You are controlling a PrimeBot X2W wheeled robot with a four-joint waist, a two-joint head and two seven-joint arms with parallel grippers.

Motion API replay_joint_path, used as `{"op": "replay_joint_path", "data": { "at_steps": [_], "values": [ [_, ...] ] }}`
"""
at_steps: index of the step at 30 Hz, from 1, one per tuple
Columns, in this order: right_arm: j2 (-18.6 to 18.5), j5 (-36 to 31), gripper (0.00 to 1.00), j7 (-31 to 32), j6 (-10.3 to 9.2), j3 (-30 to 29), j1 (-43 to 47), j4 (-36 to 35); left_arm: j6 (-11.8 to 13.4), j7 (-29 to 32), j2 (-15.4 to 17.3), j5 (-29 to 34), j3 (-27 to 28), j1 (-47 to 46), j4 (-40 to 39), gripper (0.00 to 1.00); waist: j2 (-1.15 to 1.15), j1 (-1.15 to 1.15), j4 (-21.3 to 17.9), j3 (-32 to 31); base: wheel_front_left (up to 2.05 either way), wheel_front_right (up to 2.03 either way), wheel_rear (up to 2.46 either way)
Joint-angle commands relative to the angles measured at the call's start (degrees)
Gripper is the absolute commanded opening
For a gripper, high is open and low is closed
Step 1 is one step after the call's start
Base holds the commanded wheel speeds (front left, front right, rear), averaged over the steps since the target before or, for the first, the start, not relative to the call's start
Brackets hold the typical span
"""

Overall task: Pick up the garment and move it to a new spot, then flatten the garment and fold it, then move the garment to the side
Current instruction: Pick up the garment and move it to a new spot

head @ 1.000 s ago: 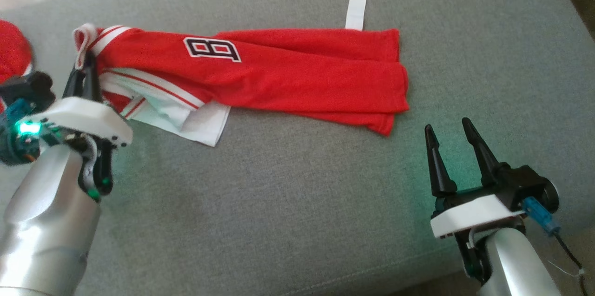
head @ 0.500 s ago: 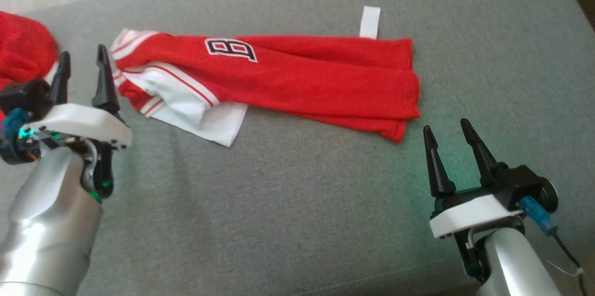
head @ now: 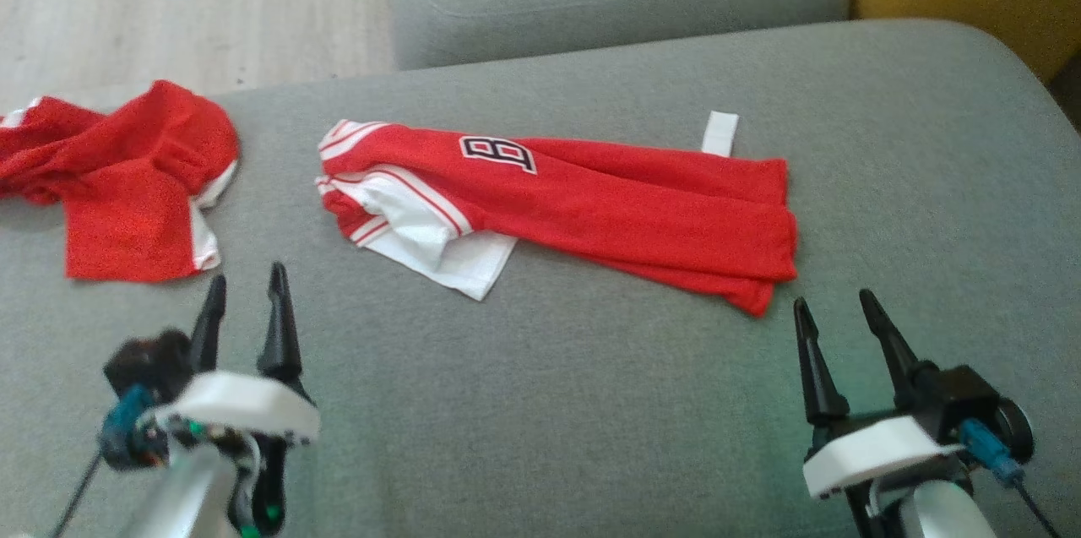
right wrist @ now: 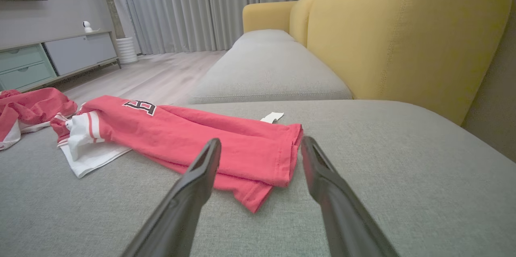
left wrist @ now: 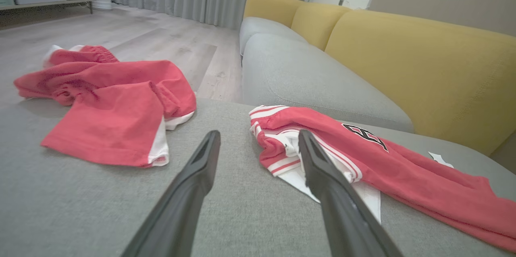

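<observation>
Lying folded lengthwise at mid-frame on the grey sofa cushion (head: 549, 403), the red jersey (head: 591, 200) looks ready to shift. The left gripper (head: 247, 272) and right gripper (head: 832, 297) hover below it, fingers apart and empty. Pinching both ends through all layers should keep the fold intact.

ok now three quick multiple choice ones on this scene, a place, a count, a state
1. Where does the folded red garment with the number patch lie?
A. on the grey cushion
B. on the floor
C. over the yellow backrest

2. How many red garments lie on that cushion?
A. one
B. two
C. three

3. How do the left jaws stand?
A. shut on the garment
B. open, holding nothing
C. shut, empty

Key: 1 A, grey fabric shows all round it; 2 B, a crumpled red garment lies apart on its left; 3 B, they gape over bare cushion, clear of both garments.
</observation>
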Motion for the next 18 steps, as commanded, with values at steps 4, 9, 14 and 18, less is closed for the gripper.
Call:
{"op": "replay_joint_path", "data": {
  "at_steps": [4, 9, 14, 18],
  "values": [
    [-0.2, -0.7, 1.0, -0.6, 0.21, 0.3, 0.5, -2.4, 1.9, -0.7, -0.2, 3.3, 4.1, 4.6, -8.0, 1.0, 0.0, 0.02, 2.1, -1.9, 0.0, 0.0, 0.0],
    [-0.2, -0.2, 1.0, -0.6, 0.21, -0.9, 2.5, -2.5, 3.3, -0.7, -2.3, 7.3, 5.0, 12.0, -13.5, 1.0, 0.0, 0.02, 3.0, -2.9, 0.0, 0.0, 0.0],
    [-0.2, 0.6, 1.0, -0.6, 0.21, -1.5, 3.9, -2.3, 3.8, -0.7, -4.5, 9.2, 6.6, 16.8, -16.8, 1.0, 0.0, 0.02, 3.5, -3.8, 0.0, 0.0, 0.0],
    [-0.2, 1.2, 1.0, -0.6, 0.21, -1.5, 4.3, -2.0, 3.6, -0.7, -5.5, 10.6, 7.4, 18.5, -17.5, 1.0, 0.0, 0.02, 4.1, -4.2, 0.0, 0.0, 0.0]
  ]
}}
